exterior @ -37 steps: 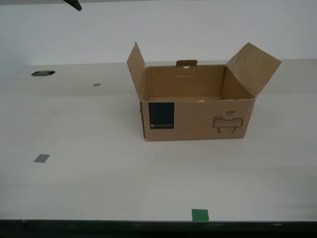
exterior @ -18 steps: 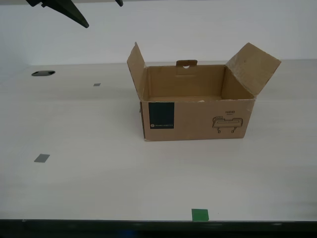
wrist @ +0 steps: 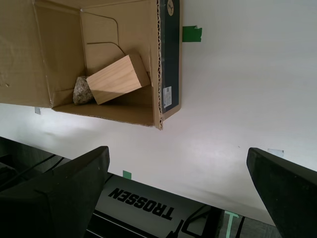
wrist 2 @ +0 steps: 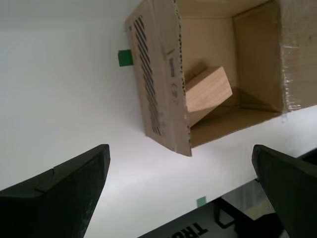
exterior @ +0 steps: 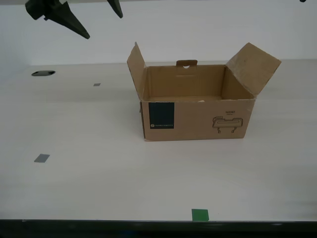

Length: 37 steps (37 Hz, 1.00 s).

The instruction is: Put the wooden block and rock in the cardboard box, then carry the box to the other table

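The cardboard box (exterior: 198, 119) stands open on a smooth beige table (exterior: 99, 183), side flaps up, with its blue label and line drawing facing the camera. Inside it the wooden block (wrist: 119, 79) leans tilted against a wall, and the rock (wrist: 82, 91) lies right beside it. The block (wrist 2: 208, 90) also shows in the second wrist view; the box's front wall hides both in the exterior view. My first gripper (wrist: 177, 151) hangs open and empty high above the table, at the exterior view's upper left (exterior: 104, 27). My second gripper (wrist 2: 180, 148) is open and empty above the box (wrist 2: 158, 74). The other table is out of view.
Two grey squares (exterior: 41, 158) (exterior: 96, 85) and a green square (exterior: 200, 214) mark the table top. A dark oval hole (exterior: 43, 73) sits at the far edge on the exterior view's left. A white wall rises behind. The robot's black base (wrist: 143, 203) lies below the table edge.
The black fingers at the exterior view's upper left have come further down into the picture. The box has not moved.
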Available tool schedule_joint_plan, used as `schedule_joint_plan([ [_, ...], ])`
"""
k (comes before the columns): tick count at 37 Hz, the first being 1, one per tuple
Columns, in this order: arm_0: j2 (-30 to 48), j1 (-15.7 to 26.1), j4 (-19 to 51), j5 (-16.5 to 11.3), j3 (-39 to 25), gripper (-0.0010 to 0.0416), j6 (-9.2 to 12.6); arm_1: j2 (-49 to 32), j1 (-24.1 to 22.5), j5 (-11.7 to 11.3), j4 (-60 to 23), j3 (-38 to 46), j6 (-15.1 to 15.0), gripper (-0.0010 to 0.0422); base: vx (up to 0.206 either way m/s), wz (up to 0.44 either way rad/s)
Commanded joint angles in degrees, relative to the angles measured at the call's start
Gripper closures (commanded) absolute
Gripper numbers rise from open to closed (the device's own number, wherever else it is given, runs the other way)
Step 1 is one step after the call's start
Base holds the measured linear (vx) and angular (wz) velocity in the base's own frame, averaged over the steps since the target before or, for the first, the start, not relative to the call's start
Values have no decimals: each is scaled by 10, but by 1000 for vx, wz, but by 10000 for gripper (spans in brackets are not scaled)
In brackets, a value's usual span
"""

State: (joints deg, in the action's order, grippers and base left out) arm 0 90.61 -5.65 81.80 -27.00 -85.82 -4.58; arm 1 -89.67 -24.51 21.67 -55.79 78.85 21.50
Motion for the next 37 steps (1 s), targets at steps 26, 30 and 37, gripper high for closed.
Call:
schedule_joint_plan([
  [26, 73, 3, -37, -6, 0, 19, -2, -1, 5, 31, 53, -11, 32, 21, 0, 0],
  [30, 86, 7, -39, -12, 0, 19, -4, -1, 5, 30, 56, -12, 32, 21, 0, 0],
  [37, 94, 16, -70, -49, 0, 19, -4, -1, 5, 9, 74, -13, 37, 21, 0, 0],
])
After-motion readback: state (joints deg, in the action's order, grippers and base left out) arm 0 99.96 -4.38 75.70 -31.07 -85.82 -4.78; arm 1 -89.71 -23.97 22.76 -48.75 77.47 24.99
